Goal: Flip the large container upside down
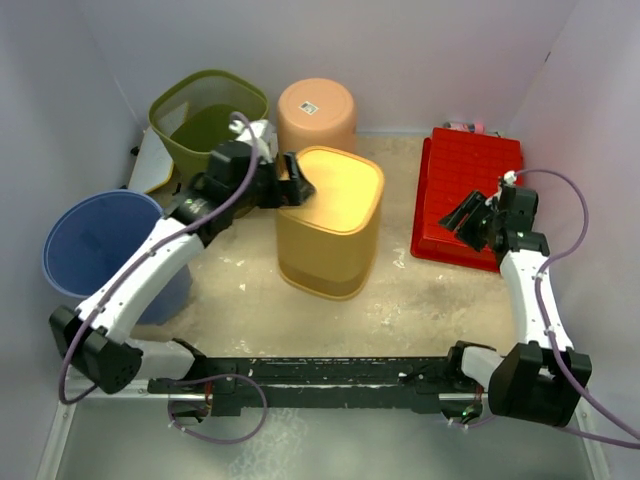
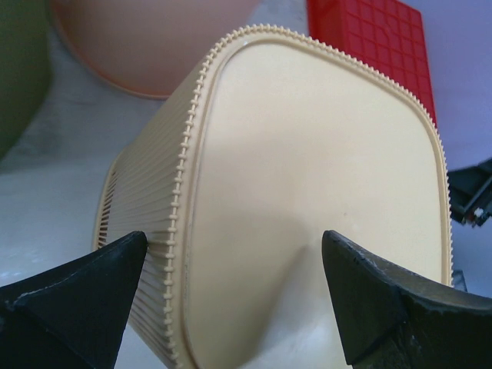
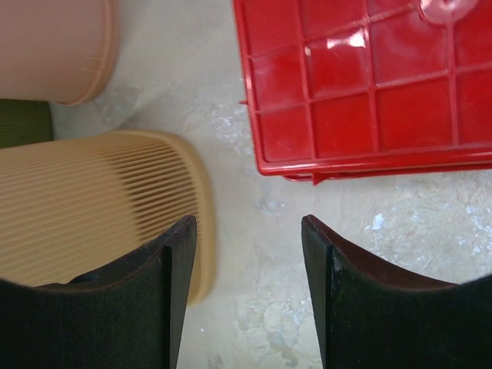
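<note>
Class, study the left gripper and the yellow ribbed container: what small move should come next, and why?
Probably draw the left gripper back, clear of the yellow container. The container already stands with its closed base up and its rim on the table. The gripper's jaws are open at the top edge, gripping nothing, so the turn looks done.

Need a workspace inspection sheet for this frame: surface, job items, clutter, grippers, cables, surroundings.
Surface: beige table, scuffed with white marks.
Job's things: yellow ribbed container at centre, closed base up, rim on the table.
Clutter: blue bucket left and green bin back left, mouths up; peach bucket at back and red crate right, undersides up.
Grippers: left gripper open at the container's top left edge; right gripper open, empty, over the crate's near edge.
Cables: purple cable looped along each arm.
Surroundings: plain pale walls.
</note>
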### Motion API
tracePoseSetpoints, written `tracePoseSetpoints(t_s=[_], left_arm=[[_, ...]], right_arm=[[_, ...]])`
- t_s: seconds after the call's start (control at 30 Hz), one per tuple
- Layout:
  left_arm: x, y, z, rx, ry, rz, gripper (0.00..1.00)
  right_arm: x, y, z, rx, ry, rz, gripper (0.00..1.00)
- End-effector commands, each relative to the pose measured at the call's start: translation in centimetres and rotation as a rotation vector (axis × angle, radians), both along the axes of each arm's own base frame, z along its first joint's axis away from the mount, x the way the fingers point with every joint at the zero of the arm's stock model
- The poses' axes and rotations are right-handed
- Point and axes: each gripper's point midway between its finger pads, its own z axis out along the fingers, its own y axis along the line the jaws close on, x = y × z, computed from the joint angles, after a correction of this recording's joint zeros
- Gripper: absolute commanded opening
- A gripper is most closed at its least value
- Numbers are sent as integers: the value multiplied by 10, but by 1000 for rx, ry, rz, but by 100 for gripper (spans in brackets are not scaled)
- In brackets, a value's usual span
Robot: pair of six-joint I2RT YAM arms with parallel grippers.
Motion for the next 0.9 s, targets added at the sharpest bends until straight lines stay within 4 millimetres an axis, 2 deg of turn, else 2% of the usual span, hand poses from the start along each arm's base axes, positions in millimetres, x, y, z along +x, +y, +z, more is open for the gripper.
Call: tracePoseSetpoints(t_s=[0.0, 0.1, 0.13, 0.2, 0.3, 0.43, 0.57, 0.63, 0.77, 0.87], left_arm=[[-7, -82, 21, -151, -54, -199, 91], [5, -104, 18, -183, -57, -220, 91], [11, -107, 14, -175, -56, -214, 91], [18, -107, 19, -156, -78, -197, 91], [24, -93, 34, -94, -129, -151, 91], [19, -57, 43, 39, -173, -72, 92], [2, -24, 54, 120, -217, -28, 92], [-14, -15, 55, 143, -230, -62, 93], [-59, -14, 42, 156, -206, -248, 92], [-91, -18, 31, 110, -180, -375, 92]], right_arm=[[7, 10, 62, -7, -154, 79, 59], [6, 18, 88, 8, -223, 123, 59], [4, 23, 97, 16, -248, 145, 59], [0, 28, 112, 18, -292, 176, 59], [-8, 35, 132, 10, -345, 222, 60], [-14, 46, 156, 3, -422, 295, 60], [-17, 67, 176, 46, -509, 417, 60], [-22, 83, 187, 85, -565, 508, 60], [-38, 108, 203, 141, -659, 661, 61], [-41, 110, 208, 104, -687, 672, 61]])
